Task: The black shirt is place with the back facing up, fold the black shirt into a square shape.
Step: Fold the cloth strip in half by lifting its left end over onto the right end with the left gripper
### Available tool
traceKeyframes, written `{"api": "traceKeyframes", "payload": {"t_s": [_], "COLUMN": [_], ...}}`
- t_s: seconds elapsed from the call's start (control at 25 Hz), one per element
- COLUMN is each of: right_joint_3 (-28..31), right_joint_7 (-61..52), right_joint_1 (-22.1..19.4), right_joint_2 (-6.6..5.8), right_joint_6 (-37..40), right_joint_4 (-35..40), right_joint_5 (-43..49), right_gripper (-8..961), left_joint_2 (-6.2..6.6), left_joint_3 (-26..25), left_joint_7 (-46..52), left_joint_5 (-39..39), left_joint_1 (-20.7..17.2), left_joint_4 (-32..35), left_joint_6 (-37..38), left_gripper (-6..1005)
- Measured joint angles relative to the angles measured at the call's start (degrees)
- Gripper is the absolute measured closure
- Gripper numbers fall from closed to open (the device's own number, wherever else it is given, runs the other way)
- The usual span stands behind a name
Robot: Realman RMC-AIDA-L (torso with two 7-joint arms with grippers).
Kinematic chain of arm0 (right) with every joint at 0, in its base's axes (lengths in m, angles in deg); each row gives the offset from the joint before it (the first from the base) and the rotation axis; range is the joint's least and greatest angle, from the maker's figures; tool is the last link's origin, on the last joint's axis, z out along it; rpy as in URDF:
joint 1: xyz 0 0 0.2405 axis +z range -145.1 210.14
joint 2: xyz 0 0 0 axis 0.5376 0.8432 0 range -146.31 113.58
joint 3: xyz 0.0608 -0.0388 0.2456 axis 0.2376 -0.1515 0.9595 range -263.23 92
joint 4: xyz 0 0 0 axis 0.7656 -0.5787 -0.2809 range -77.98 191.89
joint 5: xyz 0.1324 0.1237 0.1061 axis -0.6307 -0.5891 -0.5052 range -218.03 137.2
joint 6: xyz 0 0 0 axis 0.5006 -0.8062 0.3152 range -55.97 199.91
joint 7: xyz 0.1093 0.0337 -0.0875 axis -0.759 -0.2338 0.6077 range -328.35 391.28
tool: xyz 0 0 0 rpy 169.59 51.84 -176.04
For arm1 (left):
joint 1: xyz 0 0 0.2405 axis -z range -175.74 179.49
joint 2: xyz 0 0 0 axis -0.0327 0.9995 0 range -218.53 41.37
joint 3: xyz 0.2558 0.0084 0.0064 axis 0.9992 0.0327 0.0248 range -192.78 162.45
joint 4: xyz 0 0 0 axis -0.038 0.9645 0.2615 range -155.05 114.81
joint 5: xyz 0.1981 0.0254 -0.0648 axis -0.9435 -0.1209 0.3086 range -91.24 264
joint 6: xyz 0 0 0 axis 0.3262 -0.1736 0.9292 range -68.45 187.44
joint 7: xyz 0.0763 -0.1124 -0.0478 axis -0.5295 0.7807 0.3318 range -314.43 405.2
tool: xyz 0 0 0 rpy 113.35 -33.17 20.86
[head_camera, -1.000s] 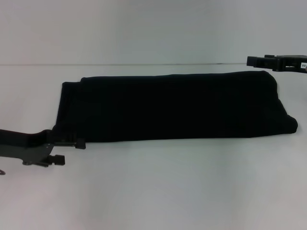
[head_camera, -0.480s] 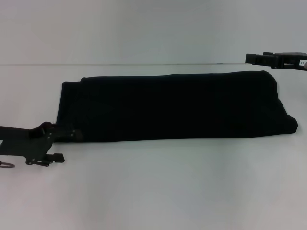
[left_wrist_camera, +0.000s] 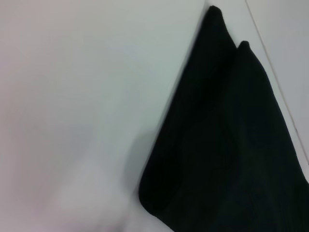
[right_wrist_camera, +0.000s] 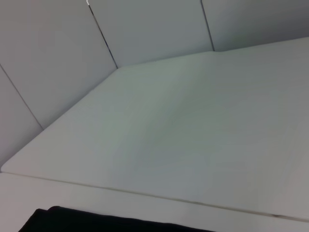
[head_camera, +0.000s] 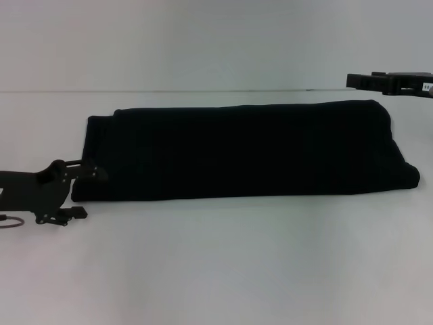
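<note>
One black shirt (head_camera: pixel 243 150) is seen on one white table (head_camera: pixel 216 264), folded into a long band that lies across the middle of the table from the robot's left to its right. No lettering is shown on the upper face. The band's right end is rounded and sags slightly toward the near edge; its left end is cut straighter, with a small step at the far corner where one layer sits inside another. In the left wrist view the shirt (left_wrist_camera: pixel 227 145) is shown as two overlapping layers, each ending in its own point, with a rounded fold at the nearer corner, all lying flat on the table (left_wrist_camera: pixel 72 106).

Two grippers are counted. The left gripper (head_camera: pixel 84 191) is placed low at the near left corner of the shirt. Two fingers are made out: the upper one (head_camera: pixel 91 171) hovers above the shirt's left edge, and the lower one (head_camera: pixel 76 213) is set apart from it over bare table, so the jaws are held wide and nothing is gripped between them. A thin cable loop (head_camera: pixel 10 222) is seen beside this arm at the left edge.

The right gripper (head_camera: pixel 358 82) is held at the far right, just beyond the shirt's far right corner and clear of the cloth. Whether its fingers are spread or closed cannot be told. In the right wrist view only a strip of the shirt (right_wrist_camera: pixel 96 222) is shown, beyond which the table (right_wrist_camera: pixel 193 135) and grey wall panels (right_wrist_camera: pixel 145 29) are seen.
</note>
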Motion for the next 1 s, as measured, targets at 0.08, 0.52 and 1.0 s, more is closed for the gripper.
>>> {"api": "traceKeyframes", "payload": {"t_s": [0.08, 0.52, 1.0], "right_joint_3": [0.0, -0.3, -0.1], "right_joint_7": [0.0, 0.3, 0.0], "right_joint_1": [0.0, 0.0, 0.0], "right_joint_2": [0.0, 0.0, 0.06], "right_joint_6": [0.0, -1.1, -1.3], "right_joint_4": [0.1, 0.6, 0.7], "right_joint_5": [0.0, -0.1, -0.1], "right_gripper": [219, 219, 220], "left_joint_2": [-0.11, -0.48, -0.63], "left_joint_3": [0.0, -0.1, 0.0], "left_joint_7": [0.6, 0.9, 0.4], "left_joint_5": [-0.1, -0.1, 1.4], "left_joint_1": [0.0, 0.2, 0.4], "left_joint_4": [-0.4, -2.8, -3.5], "left_joint_6": [-0.6, -4.7, -8.3], "left_gripper": [65, 66, 66]}}
